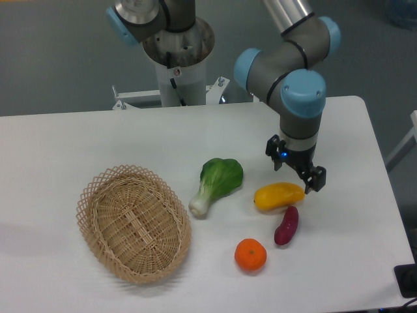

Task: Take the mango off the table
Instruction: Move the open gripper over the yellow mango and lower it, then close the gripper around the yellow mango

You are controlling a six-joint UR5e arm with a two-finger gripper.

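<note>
I see the gripper over the mango, fingers spread apart. The mango rests on the table.

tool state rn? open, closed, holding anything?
Tool: open, empty, fingers spread just above the mango lying on the table.

Wicker basket, bok choy, orange, sweet potato.
</note>
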